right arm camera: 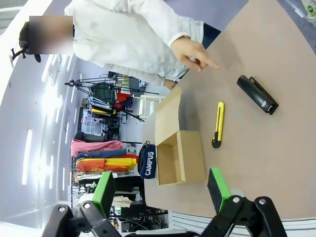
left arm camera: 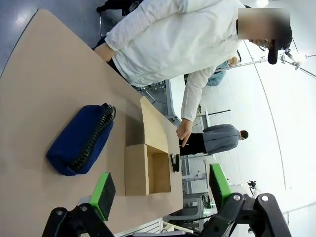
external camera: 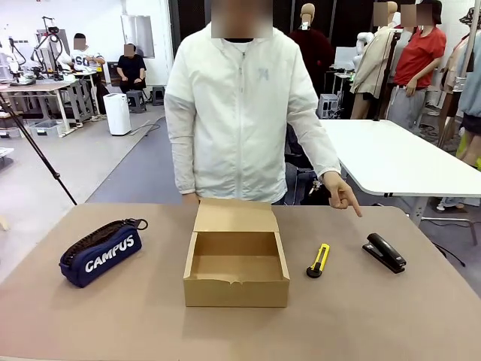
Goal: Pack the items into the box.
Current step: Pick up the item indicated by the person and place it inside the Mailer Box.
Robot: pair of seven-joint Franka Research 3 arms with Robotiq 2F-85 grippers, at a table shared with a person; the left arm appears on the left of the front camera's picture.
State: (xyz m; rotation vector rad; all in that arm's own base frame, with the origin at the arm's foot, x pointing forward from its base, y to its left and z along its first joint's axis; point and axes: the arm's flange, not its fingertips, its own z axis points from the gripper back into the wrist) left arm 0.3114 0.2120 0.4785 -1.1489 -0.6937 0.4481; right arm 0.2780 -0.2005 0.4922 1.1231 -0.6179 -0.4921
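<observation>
While both arms hang above the table (external camera: 113,323), I see the left gripper (left arm camera: 160,185) and right gripper (right arm camera: 161,188) spread wide, grasping nothing; the cardboard box (external camera: 236,281) sits mid-table, flap lid raised toward the person; the navy CAMPUS pouch (external camera: 101,253) lies well to its left; the yellow-and-black utility knife (external camera: 319,260) lies near its right side, the black stapler (external camera: 385,253) farther right; the person's hand (external camera: 340,192) points down near the stapler.
</observation>
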